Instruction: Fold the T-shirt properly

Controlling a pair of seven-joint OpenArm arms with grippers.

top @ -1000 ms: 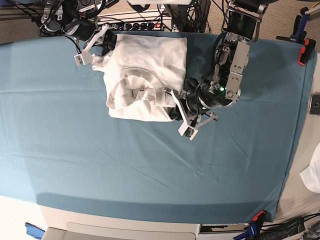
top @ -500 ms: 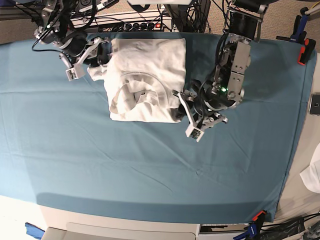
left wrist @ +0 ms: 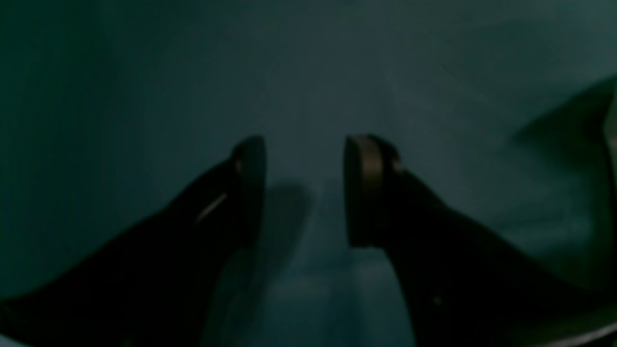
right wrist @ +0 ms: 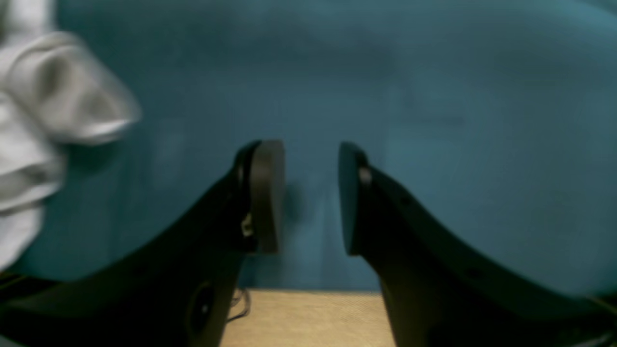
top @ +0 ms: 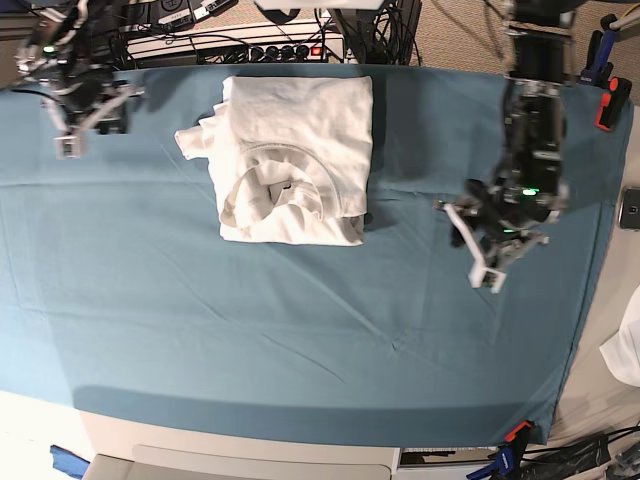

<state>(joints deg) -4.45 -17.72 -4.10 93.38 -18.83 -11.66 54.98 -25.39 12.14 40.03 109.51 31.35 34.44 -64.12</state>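
The left wrist view is dark and blurred: only the two black fingers of the left tool (left wrist: 304, 193) show, parted with nothing between them, over dim teal cloth. The right wrist view is soft too; the right tool (right wrist: 311, 197) stands released, its fingers apart and empty, above the teal table cover, with a strip of tan floor (right wrist: 308, 318) showing past the cover's edge below.

The large plain white cotton T-shirt (top: 292, 155) lies folded into a rough rectangle at the far middle of the counter (top: 300, 330), its ribbed collar turned up on top and one bunched sleeve sticking out toward the base view's left. In the right wrist view a blurred lump of it shows at the left edge. Neither tool touches it: the right tool (top: 72, 125) is at the far left corner, the left tool (top: 485, 250) well off on the other side.

A black power strip with a red light (top: 290, 52) and tangled cables sit just beyond the far edge. An orange clamp (top: 606, 105) grips the right edge. The near half of the cover lies open, with shallow creases.
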